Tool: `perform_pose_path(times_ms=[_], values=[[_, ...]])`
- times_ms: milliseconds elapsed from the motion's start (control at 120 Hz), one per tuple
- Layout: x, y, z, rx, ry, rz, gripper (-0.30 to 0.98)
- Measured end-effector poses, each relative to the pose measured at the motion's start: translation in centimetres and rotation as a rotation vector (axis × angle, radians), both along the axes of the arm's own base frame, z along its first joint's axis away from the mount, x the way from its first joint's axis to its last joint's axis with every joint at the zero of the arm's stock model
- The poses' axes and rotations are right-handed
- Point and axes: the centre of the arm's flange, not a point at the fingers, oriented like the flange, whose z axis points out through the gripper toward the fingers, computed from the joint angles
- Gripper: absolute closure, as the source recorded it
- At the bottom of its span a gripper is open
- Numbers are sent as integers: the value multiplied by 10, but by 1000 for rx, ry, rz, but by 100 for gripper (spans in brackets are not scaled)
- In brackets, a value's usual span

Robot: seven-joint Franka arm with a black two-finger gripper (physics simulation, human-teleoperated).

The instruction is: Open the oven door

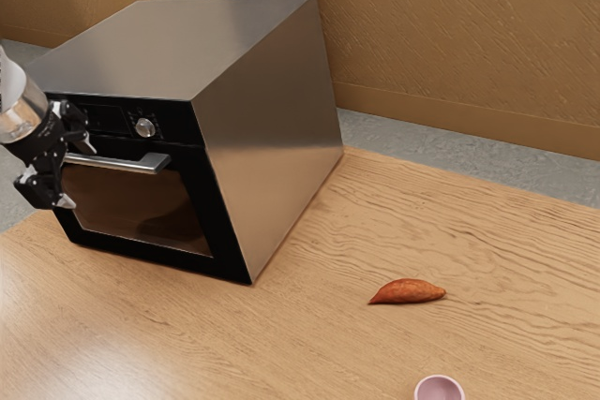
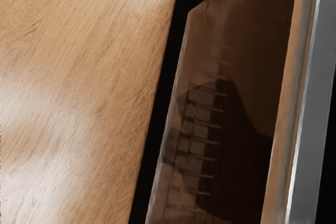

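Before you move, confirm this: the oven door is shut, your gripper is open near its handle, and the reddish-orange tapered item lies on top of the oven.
Wrong on one point: the exterior view shows the reddish-orange tapered item lying on the table, not on the oven. The oven door is shut, and my gripper is open near the handle.

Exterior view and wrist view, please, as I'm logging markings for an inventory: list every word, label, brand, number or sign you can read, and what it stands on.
Readable text: none.
Oven's front panel: faint marks around the knob, too small to read.
Oven door's window: no lettering to be made out.
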Motion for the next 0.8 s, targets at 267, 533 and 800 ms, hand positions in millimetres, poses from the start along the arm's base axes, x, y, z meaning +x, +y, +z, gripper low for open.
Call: perform_pose_path(times_ms=[267,533,800], values=[[-43,-11,-25,3,21,22,0],[-133,-54,-20,47,-77,116,0],[-7,-262,82,-145,-6,-284,0]])
